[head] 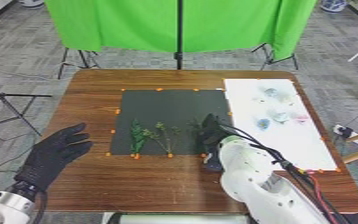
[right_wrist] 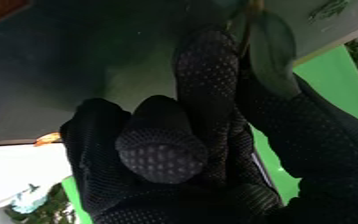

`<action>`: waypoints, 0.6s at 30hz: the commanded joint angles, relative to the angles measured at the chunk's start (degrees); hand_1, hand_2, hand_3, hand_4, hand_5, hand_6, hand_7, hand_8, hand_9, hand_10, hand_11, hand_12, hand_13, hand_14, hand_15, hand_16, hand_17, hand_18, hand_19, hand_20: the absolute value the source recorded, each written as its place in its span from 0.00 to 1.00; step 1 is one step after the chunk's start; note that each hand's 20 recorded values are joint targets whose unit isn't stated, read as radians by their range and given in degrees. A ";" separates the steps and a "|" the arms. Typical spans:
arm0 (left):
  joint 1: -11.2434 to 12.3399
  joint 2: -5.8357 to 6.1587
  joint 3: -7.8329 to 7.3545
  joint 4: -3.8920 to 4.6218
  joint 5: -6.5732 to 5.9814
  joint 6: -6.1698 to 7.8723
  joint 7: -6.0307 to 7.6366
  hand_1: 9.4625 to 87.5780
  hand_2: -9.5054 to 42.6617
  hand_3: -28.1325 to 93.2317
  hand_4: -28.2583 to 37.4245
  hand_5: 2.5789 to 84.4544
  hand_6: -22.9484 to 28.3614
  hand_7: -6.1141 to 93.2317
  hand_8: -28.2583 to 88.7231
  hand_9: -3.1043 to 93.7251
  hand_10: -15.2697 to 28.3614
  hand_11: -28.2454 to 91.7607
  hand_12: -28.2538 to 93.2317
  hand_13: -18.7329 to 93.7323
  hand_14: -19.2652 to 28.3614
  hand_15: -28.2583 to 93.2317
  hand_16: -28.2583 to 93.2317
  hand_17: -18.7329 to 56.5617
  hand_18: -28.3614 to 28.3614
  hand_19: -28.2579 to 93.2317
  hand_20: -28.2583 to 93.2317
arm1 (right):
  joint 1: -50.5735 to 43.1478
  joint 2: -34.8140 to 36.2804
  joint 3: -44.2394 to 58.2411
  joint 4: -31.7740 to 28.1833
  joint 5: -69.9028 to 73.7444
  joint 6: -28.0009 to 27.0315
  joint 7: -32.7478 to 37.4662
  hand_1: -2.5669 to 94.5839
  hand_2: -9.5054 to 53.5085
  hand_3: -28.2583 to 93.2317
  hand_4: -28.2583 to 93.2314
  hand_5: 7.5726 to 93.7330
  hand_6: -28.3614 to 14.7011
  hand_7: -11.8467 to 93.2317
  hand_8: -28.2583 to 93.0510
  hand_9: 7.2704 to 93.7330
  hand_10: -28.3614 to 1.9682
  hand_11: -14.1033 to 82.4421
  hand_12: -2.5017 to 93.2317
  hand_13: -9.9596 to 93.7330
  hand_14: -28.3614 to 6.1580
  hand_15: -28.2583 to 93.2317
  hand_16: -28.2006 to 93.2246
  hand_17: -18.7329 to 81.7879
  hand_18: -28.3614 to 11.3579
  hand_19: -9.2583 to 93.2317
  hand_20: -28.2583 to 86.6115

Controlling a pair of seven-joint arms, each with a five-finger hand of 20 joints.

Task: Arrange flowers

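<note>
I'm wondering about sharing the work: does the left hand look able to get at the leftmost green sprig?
Probably yes. The left hand is open, left of the dark mat; nothing stands between it and the sprig, and the right hand is toward the mat's right side.

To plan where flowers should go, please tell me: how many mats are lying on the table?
2: the dark mat near the middle of the table, and the white mat to its right.

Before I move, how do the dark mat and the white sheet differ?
The dark mat bears green sprigs; the white sheet bears pale blue and pink pieces. The sheet is longer, front to back, than the mat. Both lie on the table with orange tabs along their edges.
</note>
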 commanded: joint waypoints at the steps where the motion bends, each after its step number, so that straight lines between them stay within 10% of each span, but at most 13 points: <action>1: 0.36 0.07 0.45 0.42 0.15 -0.38 -0.68 0.20 0.21 0.85 0.00 0.37 0.55 0.35 0.12 0.32 0.67 0.55 0.34 0.36 0.75 0.69 0.18 0.12 0.91 0.69 0.31 | 0.05 -1.61 -0.86 1.80 -1.64 0.00 0.73 0.46 0.01 0.93 0.09 0.63 0.50 0.75 0.22 1.00 0.71 0.55 0.29 0.97 0.77 0.78 0.53 0.75 0.24 1.00 0.73; 18: 0.33 -0.15 0.21 0.51 0.18 -0.73 -1.01 0.20 0.21 0.85 0.00 0.37 0.55 0.35 0.12 0.32 0.67 0.55 0.34 0.36 0.75 0.69 0.18 0.12 0.91 0.69 0.31 | -0.03 -1.44 -0.52 2.49 -2.50 -1.74 1.43 0.40 0.00 0.90 0.05 0.61 0.50 0.72 0.24 1.00 0.68 0.52 0.31 0.96 0.75 0.78 0.53 0.74 0.24 1.00 0.72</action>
